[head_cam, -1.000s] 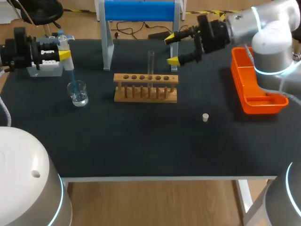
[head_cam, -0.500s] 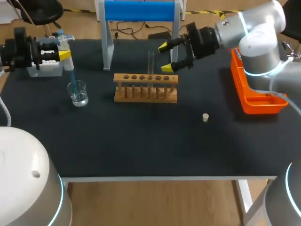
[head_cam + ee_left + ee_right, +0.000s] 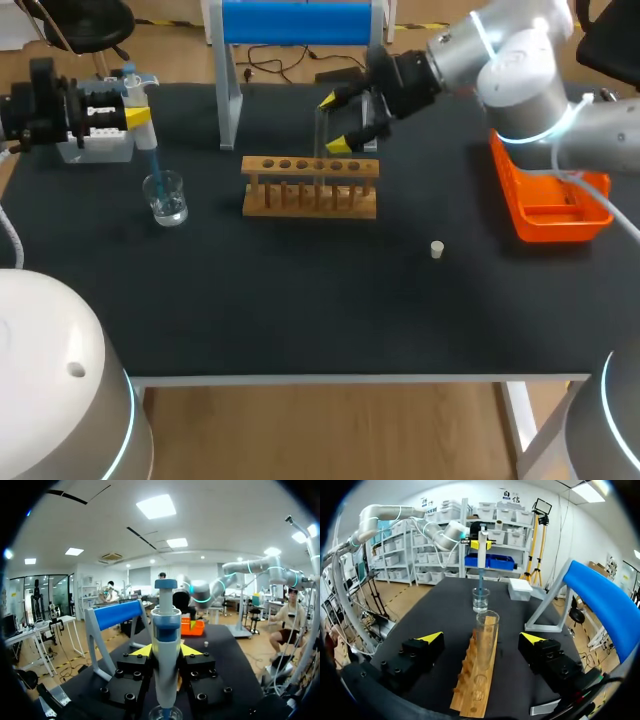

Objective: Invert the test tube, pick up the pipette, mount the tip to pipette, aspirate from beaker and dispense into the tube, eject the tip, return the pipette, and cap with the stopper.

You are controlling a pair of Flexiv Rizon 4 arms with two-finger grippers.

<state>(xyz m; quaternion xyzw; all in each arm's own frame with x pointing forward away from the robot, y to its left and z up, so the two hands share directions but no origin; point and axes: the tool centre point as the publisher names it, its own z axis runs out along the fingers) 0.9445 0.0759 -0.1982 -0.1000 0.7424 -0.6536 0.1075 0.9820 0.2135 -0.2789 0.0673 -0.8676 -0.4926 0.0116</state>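
Black table (image 3: 300, 300): upper left, left gripper (image 3: 136, 100) clamps the pipette (image 3: 166, 645), its tip in the beaker (image 3: 165, 197); hold it plumb and submerged while drawing. Upper middle, right gripper (image 3: 333, 123) straddles the test tube (image 3: 321, 125) in the rack (image 3: 310, 187), jaws spread, not touching.

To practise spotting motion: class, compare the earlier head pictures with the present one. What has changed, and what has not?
The right gripper swung in to the tube, open fingers now either side of it, not touching. The left gripper, pipette, beaker, rack and stopper stayed put.
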